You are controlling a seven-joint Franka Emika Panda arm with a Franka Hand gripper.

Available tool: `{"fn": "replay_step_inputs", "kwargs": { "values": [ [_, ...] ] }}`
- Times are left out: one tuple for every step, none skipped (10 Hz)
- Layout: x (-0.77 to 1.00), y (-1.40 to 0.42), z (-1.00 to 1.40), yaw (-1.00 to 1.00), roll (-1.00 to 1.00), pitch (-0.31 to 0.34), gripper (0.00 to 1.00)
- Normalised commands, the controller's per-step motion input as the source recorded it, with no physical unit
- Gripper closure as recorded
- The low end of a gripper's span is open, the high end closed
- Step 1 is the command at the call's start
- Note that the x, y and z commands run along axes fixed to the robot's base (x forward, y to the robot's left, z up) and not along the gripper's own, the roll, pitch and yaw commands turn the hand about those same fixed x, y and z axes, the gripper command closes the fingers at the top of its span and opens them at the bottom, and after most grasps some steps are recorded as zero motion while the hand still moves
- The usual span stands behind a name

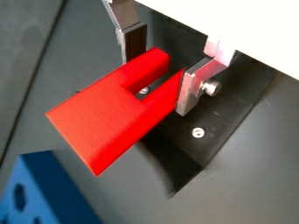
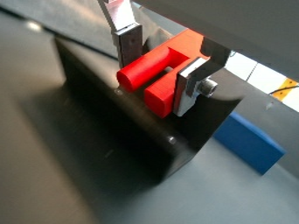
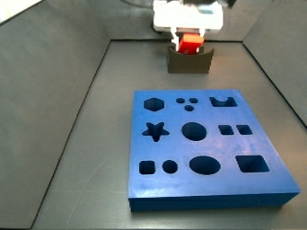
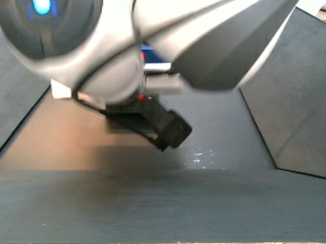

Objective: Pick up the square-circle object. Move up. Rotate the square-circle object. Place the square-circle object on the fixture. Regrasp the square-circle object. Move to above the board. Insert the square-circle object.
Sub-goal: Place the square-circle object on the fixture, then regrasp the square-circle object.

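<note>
The red square-circle object [image 1: 111,118] lies between my gripper's [image 1: 162,83] silver fingers, prongs pointing in between them, one prong round and one square [image 2: 149,74]. Both pads press on its sides, so the gripper is shut on it. It sits against the top of the dark fixture [image 2: 128,122] at the far end of the floor, under the gripper [image 3: 189,34]; the fixture [image 3: 189,62] stands just beyond the blue board [image 3: 180,184]. In a side view the arm [image 4: 140,48] hides nearly all of it.
A corner of the board shows in both wrist views [image 1: 41,188] [image 2: 247,144], close to the fixture. Grey walls [image 3: 84,81] enclose the floor on the left, right and back.
</note>
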Motion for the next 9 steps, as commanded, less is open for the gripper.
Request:
{"fn": "replay_step_inputs", "kwargs": {
  "values": [
    [0.13,0.08,-0.67,-0.08,-0.17,-0.02,1.0],
    [0.11,0.07,-0.55,-0.07,-0.16,-0.028,1.0],
    [0.07,0.06,-0.41,-0.05,-0.12,-0.037,1.0],
    [0.06,0.04,-0.41,-0.04,-0.11,-0.038,1.0],
    [0.0,0.0,0.0,0.0,0.0,0.0,0.0],
    [0.0,0.0,1.0,-0.01,0.03,0.004,0.0],
    [-0.01,0.0,1.0,0.0,0.04,0.007,0.0],
    [-0.03,0.0,1.0,0.01,0.04,0.011,0.0],
    [-0.03,0.0,1.0,0.01,0.05,0.011,0.0]
  ]
}}
